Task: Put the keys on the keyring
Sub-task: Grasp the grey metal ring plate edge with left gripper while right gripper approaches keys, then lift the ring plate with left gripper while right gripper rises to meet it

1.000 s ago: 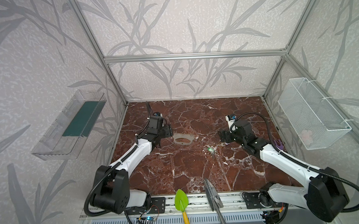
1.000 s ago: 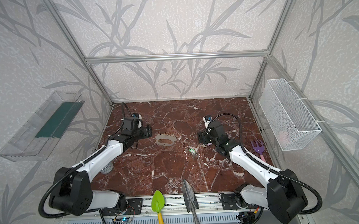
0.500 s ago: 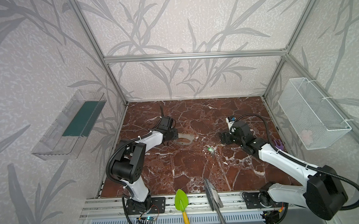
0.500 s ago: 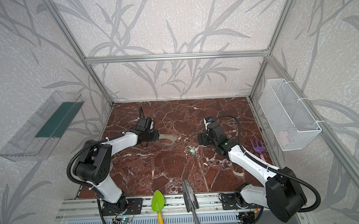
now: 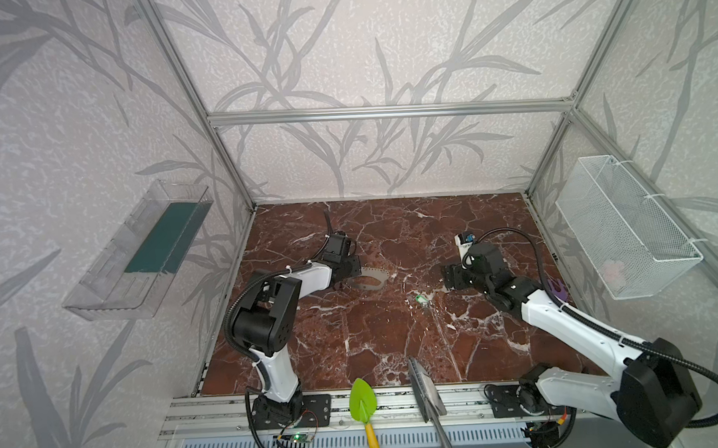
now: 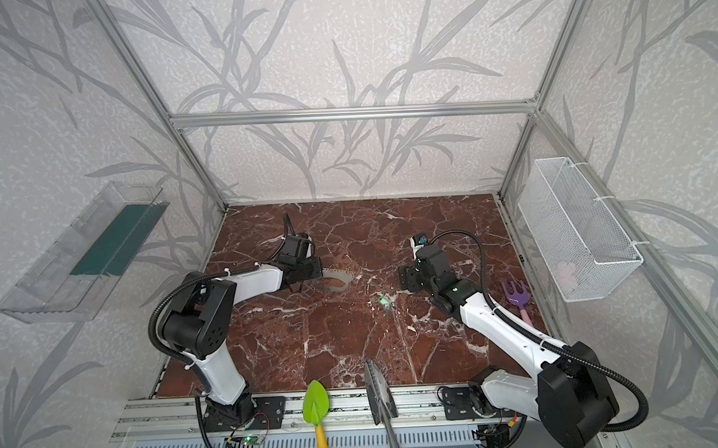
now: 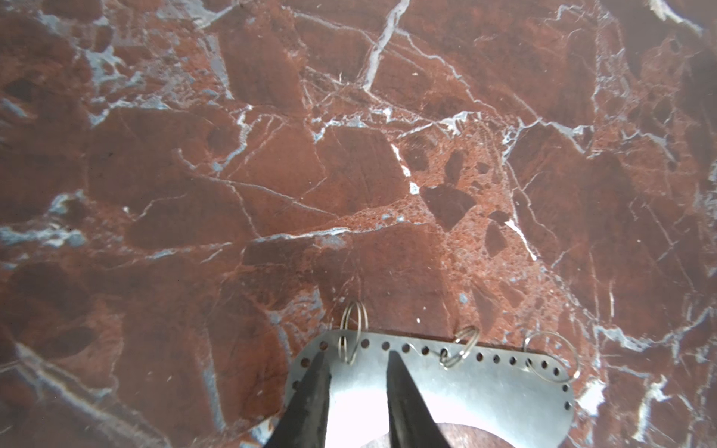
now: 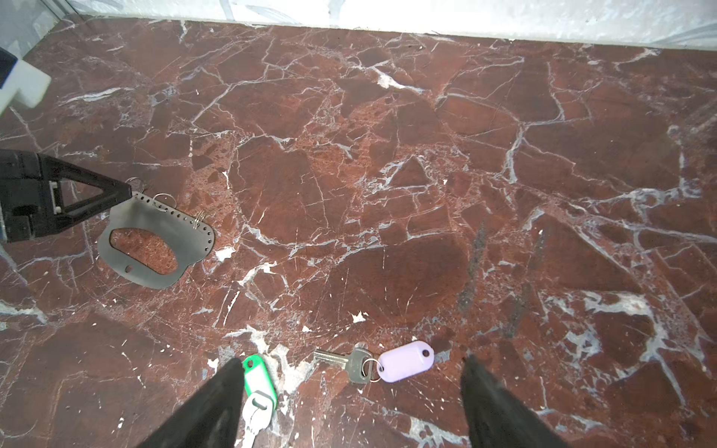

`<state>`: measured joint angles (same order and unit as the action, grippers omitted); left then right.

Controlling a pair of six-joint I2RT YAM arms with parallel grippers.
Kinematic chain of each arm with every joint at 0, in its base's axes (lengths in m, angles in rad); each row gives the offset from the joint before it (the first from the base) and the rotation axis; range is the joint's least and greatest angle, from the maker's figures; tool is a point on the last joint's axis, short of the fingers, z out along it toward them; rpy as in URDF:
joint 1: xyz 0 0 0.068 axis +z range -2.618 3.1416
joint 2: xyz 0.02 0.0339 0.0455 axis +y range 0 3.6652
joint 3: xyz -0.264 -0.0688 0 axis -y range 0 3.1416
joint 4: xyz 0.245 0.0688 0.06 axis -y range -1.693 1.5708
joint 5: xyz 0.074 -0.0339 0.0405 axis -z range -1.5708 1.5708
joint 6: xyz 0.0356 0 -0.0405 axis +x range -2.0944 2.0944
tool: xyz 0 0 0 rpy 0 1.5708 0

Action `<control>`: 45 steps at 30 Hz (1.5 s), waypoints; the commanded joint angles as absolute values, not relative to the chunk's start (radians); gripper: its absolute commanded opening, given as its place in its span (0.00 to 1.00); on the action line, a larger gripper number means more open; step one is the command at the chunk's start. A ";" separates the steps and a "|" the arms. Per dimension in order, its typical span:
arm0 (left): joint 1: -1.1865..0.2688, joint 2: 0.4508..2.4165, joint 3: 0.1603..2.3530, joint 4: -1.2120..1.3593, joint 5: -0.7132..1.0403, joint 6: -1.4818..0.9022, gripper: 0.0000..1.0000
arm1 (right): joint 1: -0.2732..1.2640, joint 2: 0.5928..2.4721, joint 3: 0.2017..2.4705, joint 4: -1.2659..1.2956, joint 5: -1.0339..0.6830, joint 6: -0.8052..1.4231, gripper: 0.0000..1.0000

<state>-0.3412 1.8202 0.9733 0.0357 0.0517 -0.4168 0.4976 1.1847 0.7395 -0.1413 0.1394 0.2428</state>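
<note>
1. On the red marble table (image 5: 374,336) both arms reach toward the middle – one for each half of the job, as I judge it.
2. At the left, the left gripper (image 7: 355,362) straddles a corner of the keyring (image 8: 155,242), its two dark fingers (image 7: 314,388) on either side of the plate's holed edge. The jaws are narrowed around that edge, but whether they actually pinch it I cannot tell. Holding the plate there would steady it and leave its small wire rings (image 7: 351,333) free along the edge.
3. The keyring lies flat on the table in both top views (image 5: 372,279), well apart from the keys.
4. Toward the right, the right gripper (image 8: 349,391) hovers low over the keys with its jaws spread wide and empty – probably lining up a pick.
5. The key with the lilac tag (image 8: 405,360) lies between those fingers; the key with the green tag (image 8: 258,378) lies just beside one fingertip. Neither is on a ring yet.
</note>
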 commanded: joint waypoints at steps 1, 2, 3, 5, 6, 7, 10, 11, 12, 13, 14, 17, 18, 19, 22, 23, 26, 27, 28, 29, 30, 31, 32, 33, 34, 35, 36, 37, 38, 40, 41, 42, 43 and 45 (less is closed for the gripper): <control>-0.351 1.841 0.980 0.053 0.019 -0.417 0.25 | 0.502 1.163 0.747 -0.156 0.155 0.238 0.85; -0.351 1.842 0.979 0.054 0.016 -0.416 0.25 | 0.502 1.162 0.747 -0.157 0.154 0.237 0.85; -0.353 1.845 0.979 0.055 0.015 -0.416 0.24 | 0.502 1.161 0.747 -0.157 0.153 0.236 0.85; -0.354 1.847 0.977 0.058 0.010 -0.412 0.23 | 0.503 1.159 0.746 -0.158 0.153 0.236 0.85; -0.356 1.848 0.978 0.058 0.007 -0.409 0.23 | 0.502 1.158 0.746 -0.158 0.153 0.236 0.85; -0.356 1.850 0.980 0.058 0.002 -0.408 0.22 | 0.503 1.157 0.746 -0.158 0.153 0.236 0.84; -0.357 1.854 0.979 0.057 -0.005 -0.406 0.20 | 0.502 1.152 0.742 -0.160 0.155 0.236 0.84; -0.356 1.853 0.979 0.055 -0.005 -0.406 0.20 | 0.503 1.151 0.742 -0.160 0.155 0.236 0.84; -0.358 1.855 0.982 0.055 -0.007 -0.405 0.20 | 0.502 1.150 0.741 -0.160 0.155 0.236 0.84; -0.359 1.857 0.981 0.054 -0.008 -0.404 0.19 | 0.502 1.149 0.741 -0.159 0.155 0.236 0.84; -0.358 1.858 0.982 0.053 -0.009 -0.403 0.19 | 0.503 1.149 0.741 -0.160 0.154 0.235 0.84; -0.359 1.860 0.985 0.048 -0.013 -0.400 0.18 | 0.503 1.149 0.741 -0.161 0.155 0.235 0.84; -0.359 1.862 0.987 0.046 -0.012 -0.399 0.17 | 0.503 1.149 0.742 -0.161 0.155 0.235 0.84; -0.360 1.862 0.988 0.044 -0.013 -0.399 0.17 | 0.503 1.149 0.742 -0.162 0.155 0.235 0.84; -0.360 1.863 0.992 0.039 -0.012 -0.396 0.15 | 0.503 1.147 0.742 -0.163 0.154 0.235 0.84; -0.360 1.862 0.992 0.038 -0.013 -0.395 0.15 | 0.502 1.147 0.742 -0.162 0.154 0.235 0.84; -0.360 1.861 0.994 0.037 -0.012 -0.393 0.12 | 0.502 1.147 0.742 -0.164 0.155 0.235 0.84; -0.360 1.862 0.994 0.037 -0.012 -0.392 0.12 | 0.503 1.147 0.741 -0.164 0.154 0.235 0.83; -0.360 1.862 0.994 0.037 -0.011 -0.391 0.11 | 0.502 1.147 0.741 -0.164 0.153 0.235 0.83; -0.360 1.862 0.994 0.037 -0.010 -0.390 0.11 | 0.502 1.147 0.742 -0.164 0.152 0.235 0.83; -0.360 1.861 0.995 0.038 -0.009 -0.388 0.10 | 0.502 1.147 0.742 -0.164 0.151 0.235 0.83; -0.360 1.861 0.996 0.040 -0.009 -0.387 0.09 | 0.503 1.147 0.742 -0.164 0.152 0.235 0.83; -0.360 1.860 0.996 0.043 -0.005 -0.384 0.08 | 0.502 1.147 0.742 -0.164 0.152 0.235 0.83; -0.360 1.859 0.996 0.044 -0.005 -0.381 0.07 | 0.502 1.147 0.742 -0.164 0.151 0.233 0.83; -0.360 1.859 0.996 0.049 -0.003 -0.377 0.07 | 0.503 1.147 0.743 -0.166 0.150 0.233 0.83; -0.361 1.857 0.996 0.052 -0.003 -0.372 0.06 | 0.503 1.147 0.744 -0.166 0.150 0.232 0.83; -0.361 1.857 0.997 0.054 -0.002 -0.367 0.05 | 0.502 1.147 0.744 -0.166 0.149 0.232 0.83; -0.361 1.854 1.001 0.054 -0.002 -0.360 0.04 | 0.503 1.148 0.744 -0.166 0.148 0.231 0.82; -0.361 1.852 1.003 0.054 -0.001 -0.353 0.03 | 0.502 1.147 0.744 -0.166 0.146 0.230 0.82; -0.361 1.846 1.008 0.054 0.002 -0.337 0.01 | 0.503 1.146 0.744 -0.167 0.144 0.229 0.82; -0.361 1.839 1.008 0.054 0.003 -0.328 0.01 | 0.503 1.144 0.744 -0.167 0.143 0.227 0.82; -0.362 1.835 1.011 0.054 0.007 -0.316 0.00 | 0.503 1.143 0.742 -0.167 0.141 0.226 0.81; -0.362 1.829 1.013 0.054 0.006 -0.305 0.00 | 0.502 1.141 0.742 -0.167 0.141 0.226 0.81; -0.362 1.819 1.018 0.050 0.013 -0.287 0.00 | 0.502 1.137 0.740 -0.167 0.140 0.224 0.81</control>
<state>-0.3546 1.8469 0.9852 0.0456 0.0097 -0.3248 0.4976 1.1641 0.7395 -0.1532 0.1402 0.2348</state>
